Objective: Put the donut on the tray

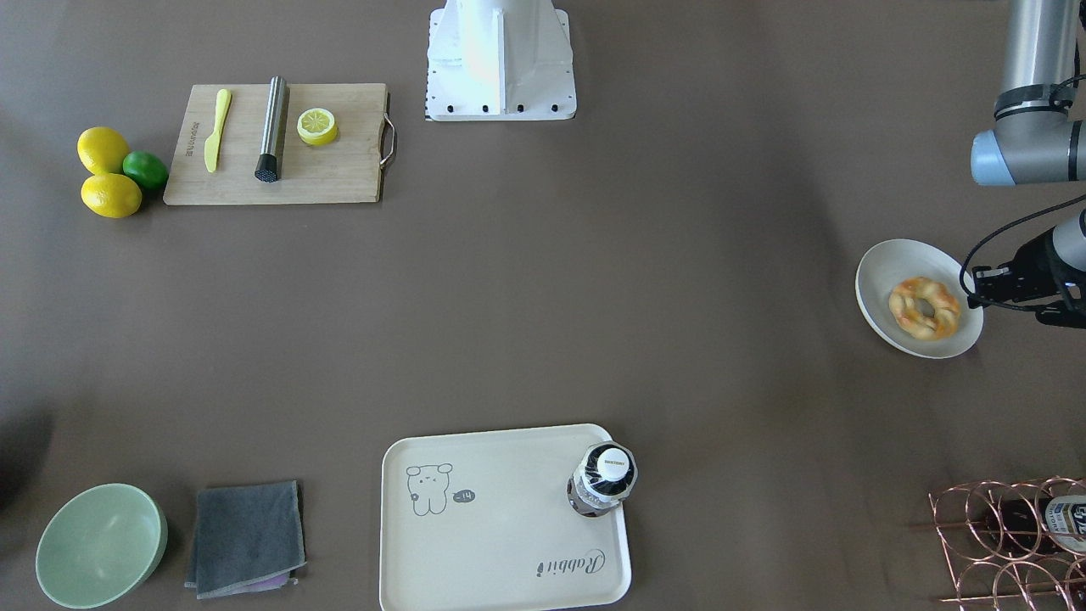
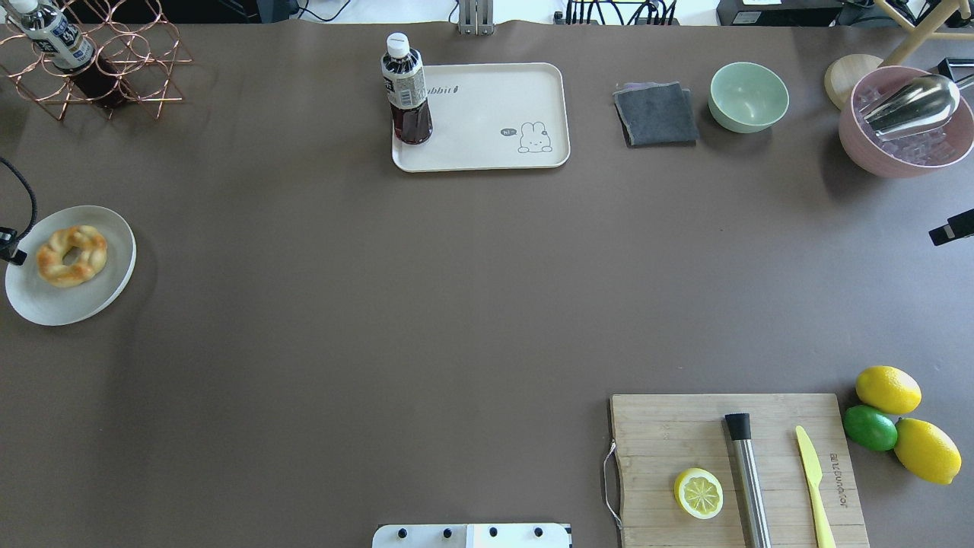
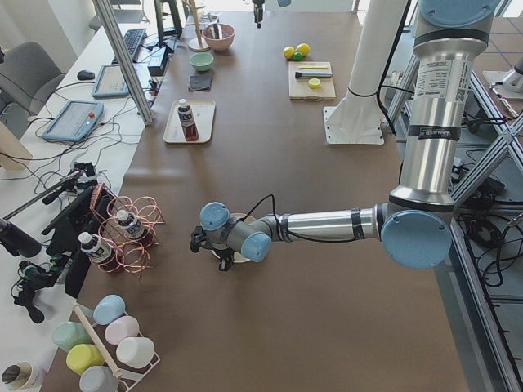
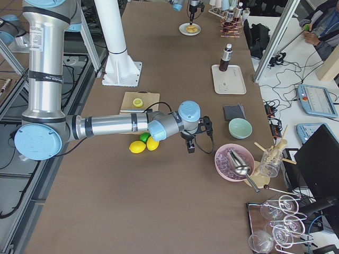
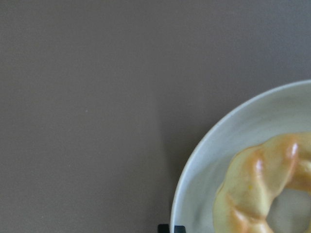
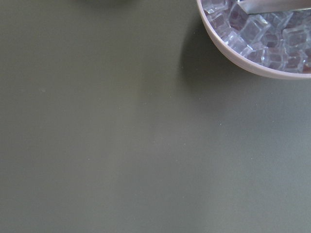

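The donut (image 1: 924, 308), a twisted golden ring with orange-brown patches, lies on a round white plate (image 1: 878, 280) at the table's left end. It also shows in the overhead view (image 2: 72, 255) and the left wrist view (image 5: 257, 184). My left gripper (image 1: 976, 287) hangs at the plate's outer rim, apart from the donut. Its two fingertips (image 5: 164, 228) show close together, pinching the rim. The cream tray (image 2: 487, 144) with the rabbit drawing lies at the far middle. My right gripper (image 2: 947, 228) hovers at the table's right end near a pink bowl; I cannot tell its state.
A dark drink bottle (image 2: 405, 91) stands on the tray's left corner. A copper wire rack (image 2: 99, 68) with a bottle stands beyond the plate. A grey cloth (image 2: 656, 114), green bowl (image 2: 749, 97), pink ice bowl (image 2: 905, 129), and cutting board (image 2: 738, 472) with a lemon half sit to the right.
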Motion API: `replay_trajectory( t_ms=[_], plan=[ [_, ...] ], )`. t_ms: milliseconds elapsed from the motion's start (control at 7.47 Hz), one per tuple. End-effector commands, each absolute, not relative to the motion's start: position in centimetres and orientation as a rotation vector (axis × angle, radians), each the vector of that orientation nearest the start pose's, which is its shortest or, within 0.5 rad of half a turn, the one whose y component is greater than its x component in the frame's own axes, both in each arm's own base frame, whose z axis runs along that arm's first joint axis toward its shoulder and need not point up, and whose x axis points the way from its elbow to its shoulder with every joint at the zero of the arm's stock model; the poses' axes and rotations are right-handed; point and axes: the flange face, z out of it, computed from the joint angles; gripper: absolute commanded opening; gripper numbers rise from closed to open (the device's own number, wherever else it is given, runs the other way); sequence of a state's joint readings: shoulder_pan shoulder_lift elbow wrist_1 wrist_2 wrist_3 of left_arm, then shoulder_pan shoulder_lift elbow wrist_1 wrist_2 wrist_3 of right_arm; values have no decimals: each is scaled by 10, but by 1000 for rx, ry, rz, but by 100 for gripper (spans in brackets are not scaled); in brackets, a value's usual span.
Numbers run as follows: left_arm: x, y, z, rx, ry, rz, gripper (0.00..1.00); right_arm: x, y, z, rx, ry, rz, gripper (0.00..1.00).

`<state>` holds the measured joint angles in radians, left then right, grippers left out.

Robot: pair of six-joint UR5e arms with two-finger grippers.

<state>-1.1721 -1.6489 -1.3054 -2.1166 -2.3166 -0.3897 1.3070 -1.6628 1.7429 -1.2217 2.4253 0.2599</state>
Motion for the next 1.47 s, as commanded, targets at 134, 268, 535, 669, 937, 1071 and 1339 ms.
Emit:
replay_trajectory(
  t_ms=[134, 268, 535, 669, 937, 1071, 1339],
  plan=[
    [159, -533, 643, 14, 941, 129, 0, -75, -486, 549, 183, -929, -156, 100],
    [162, -533, 614, -11, 993, 67, 0, -100, -503, 515, 153, -961, -76, 100],
    [198, -538, 530, -55, 1057, -62, 0, -174, -520, 452, 79, -1015, 0, 100],
    [223, -532, 490, -82, 1089, -91, 0, -202, -518, 426, 52, -1040, 15, 100],
    [315, -525, 378, -192, 1167, -165, 0, -280, -510, 352, 23, -1068, 108, 99],
    [342, -520, 344, -234, 1185, -204, 0, -321, -498, 319, 30, -1079, 128, 99],
    [392, -506, 301, -233, 1192, -243, 0, -367, -480, 272, 31, -1124, 88, 97]
  ],
)
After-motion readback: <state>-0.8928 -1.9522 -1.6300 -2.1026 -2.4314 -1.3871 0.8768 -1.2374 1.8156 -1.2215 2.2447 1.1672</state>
